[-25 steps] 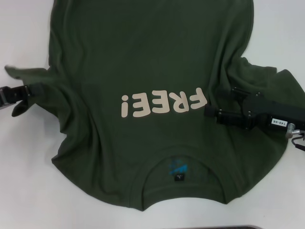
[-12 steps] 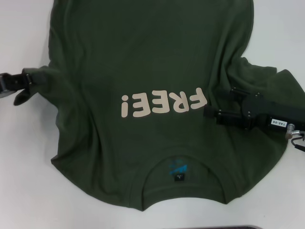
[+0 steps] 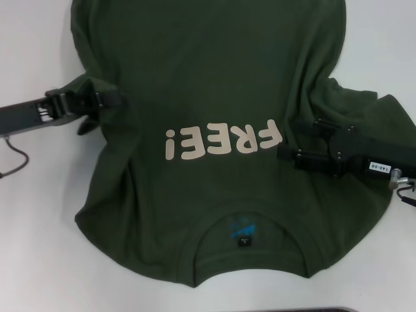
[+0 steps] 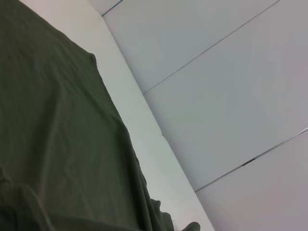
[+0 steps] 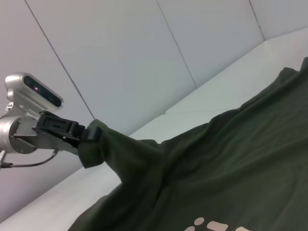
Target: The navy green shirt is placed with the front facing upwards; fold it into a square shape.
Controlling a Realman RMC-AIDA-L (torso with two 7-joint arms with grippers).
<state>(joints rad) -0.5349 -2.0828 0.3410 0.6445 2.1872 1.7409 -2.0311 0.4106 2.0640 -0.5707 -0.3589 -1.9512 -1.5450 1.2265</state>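
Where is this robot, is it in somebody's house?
Probably not a house; it looks more like a lab or test room. The navy green shirt lies on a bare white table, plain grey wall panels stand behind, and the left pincer and right pincer work on it.

The navy green shirt (image 3: 214, 84) lies face up, cream "FREE!" showing. Its sleeves are bunched: one gripped in the left hand (image 3: 104, 101), one under the right hand (image 3: 296, 153).
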